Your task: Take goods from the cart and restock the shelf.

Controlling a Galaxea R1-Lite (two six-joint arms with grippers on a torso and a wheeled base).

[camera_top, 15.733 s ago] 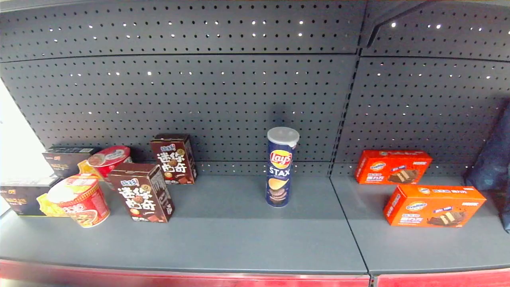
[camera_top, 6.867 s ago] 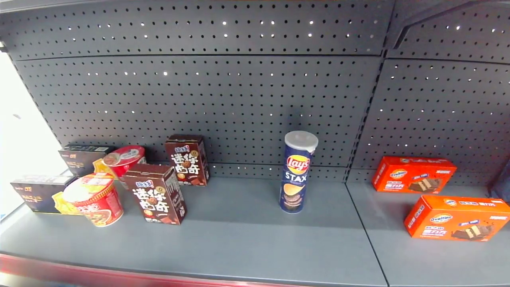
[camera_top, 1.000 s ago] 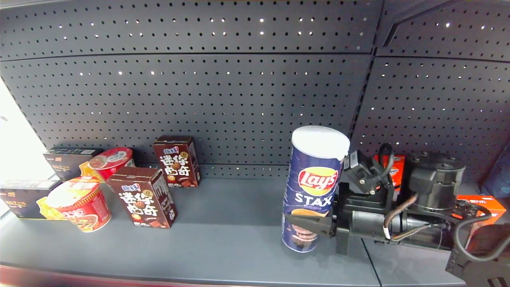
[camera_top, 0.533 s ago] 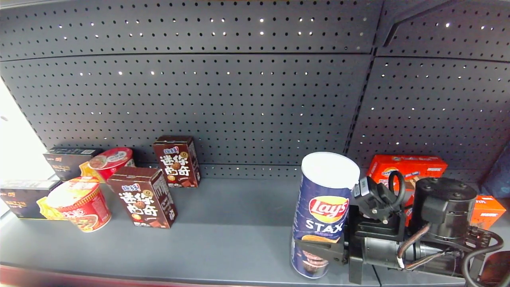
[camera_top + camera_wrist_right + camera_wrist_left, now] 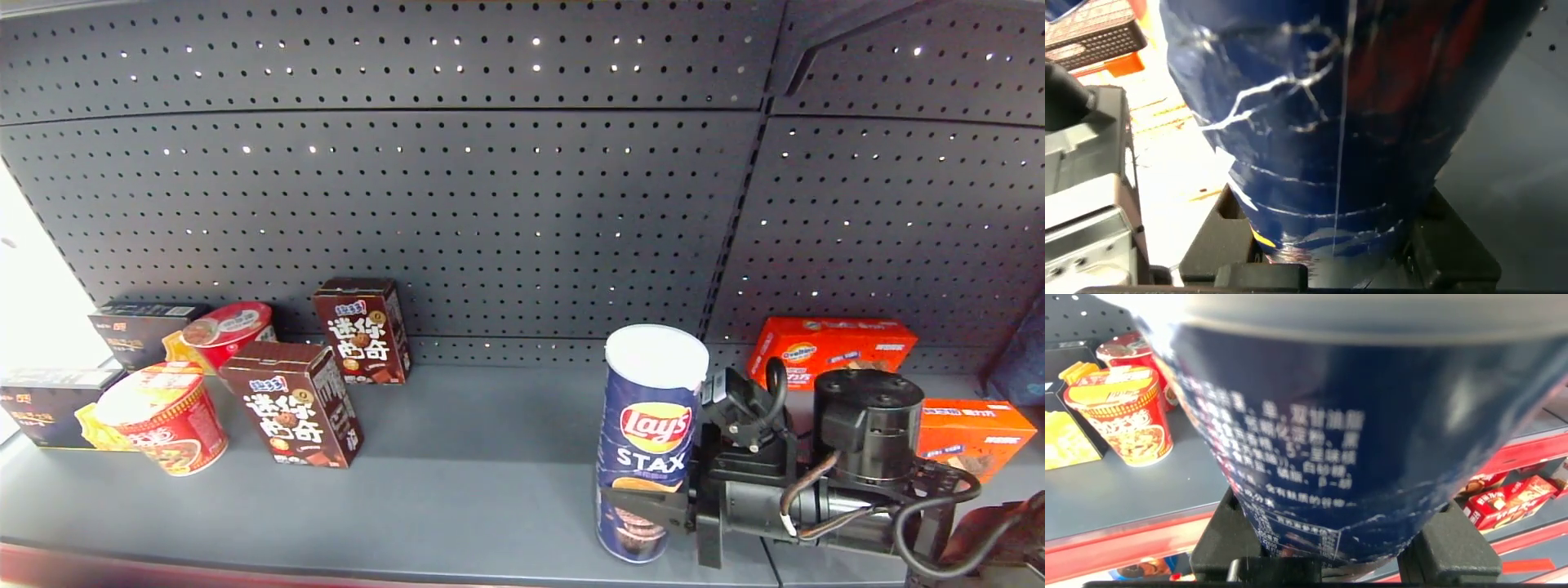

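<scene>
Blue can lowered toward shelf | right claw gripping it | left claw gripping second can

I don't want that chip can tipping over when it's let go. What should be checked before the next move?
1. Right claw shut on the chip can: ok, clamped low on it.
2. Chip can upright: ok.
3. Its base resting on the shelf: cannot tell; the base is close to the front edge.
4. Room beside it: ok, bare shelf up to the brown box; the orange box stands apart, farther back.
5. Left claw shut on a second can: ok.
</scene>
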